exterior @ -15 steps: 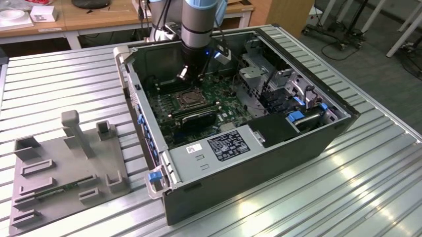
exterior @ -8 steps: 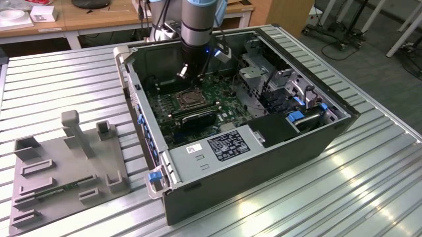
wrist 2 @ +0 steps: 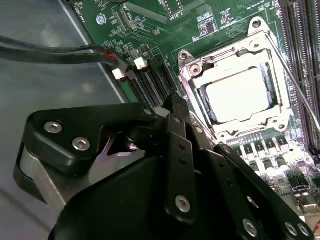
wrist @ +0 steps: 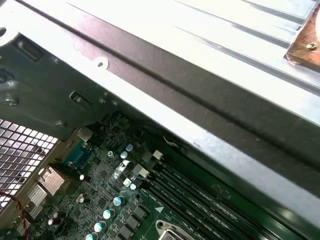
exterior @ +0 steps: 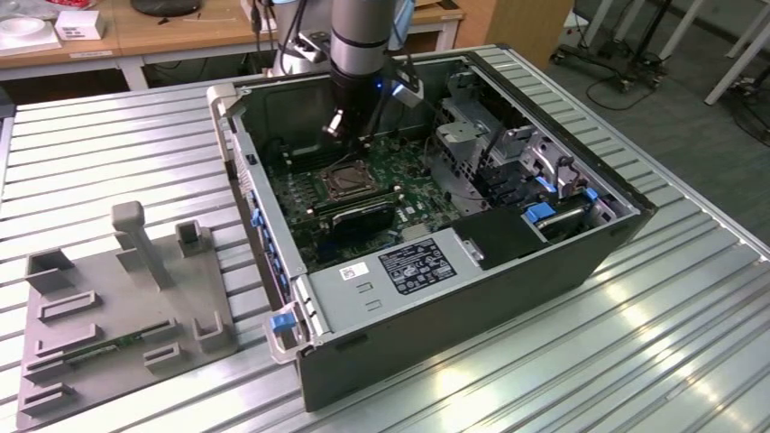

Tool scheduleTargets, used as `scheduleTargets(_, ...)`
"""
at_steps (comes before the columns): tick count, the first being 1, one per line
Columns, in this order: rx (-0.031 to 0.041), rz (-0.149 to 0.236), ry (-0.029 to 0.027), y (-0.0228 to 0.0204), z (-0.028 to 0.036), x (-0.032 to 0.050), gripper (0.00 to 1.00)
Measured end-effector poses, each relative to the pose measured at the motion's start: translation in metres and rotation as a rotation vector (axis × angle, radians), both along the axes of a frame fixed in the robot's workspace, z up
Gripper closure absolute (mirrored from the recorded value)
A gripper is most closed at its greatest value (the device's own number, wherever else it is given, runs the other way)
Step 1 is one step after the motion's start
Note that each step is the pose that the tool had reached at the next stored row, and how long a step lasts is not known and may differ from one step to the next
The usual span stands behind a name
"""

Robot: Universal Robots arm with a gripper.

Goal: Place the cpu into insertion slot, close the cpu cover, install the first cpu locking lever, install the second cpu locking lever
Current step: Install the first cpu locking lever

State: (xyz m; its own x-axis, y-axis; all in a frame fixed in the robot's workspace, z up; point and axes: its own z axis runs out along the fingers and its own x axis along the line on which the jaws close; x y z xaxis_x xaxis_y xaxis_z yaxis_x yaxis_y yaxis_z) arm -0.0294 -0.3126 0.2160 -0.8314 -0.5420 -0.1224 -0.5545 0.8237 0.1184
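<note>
The black claw hovers inside the open dark computer case; it is shut on nothing. The dull silver square cpu sits in the dark-framed insertion slot, framed by the thin silver cpu cover.

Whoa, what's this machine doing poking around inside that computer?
A robot arm's gripper hangs inside an open computer case, over the green motherboard. Nearby, in the second wrist view, the cpu already lies in its insertion slot, with the silver cpu cover down around it. A thin wire lever runs along one side of the socket; whether it is latched I cannot tell.
</note>
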Motion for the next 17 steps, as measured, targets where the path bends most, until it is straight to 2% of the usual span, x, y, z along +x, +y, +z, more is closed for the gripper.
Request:
scheduleTargets(5,-0.0010,0.000,-0.0001,0.0001,0.0087,0.0000,0.89)
scheduleTargets(12,-0.0017,0.000,0.0000,0.0001,0.0279,0.0000,0.89)
scheduleTargets(17,-0.0015,0.000,-0.0001,-0.0003,0.0274,0.0000,0.89)
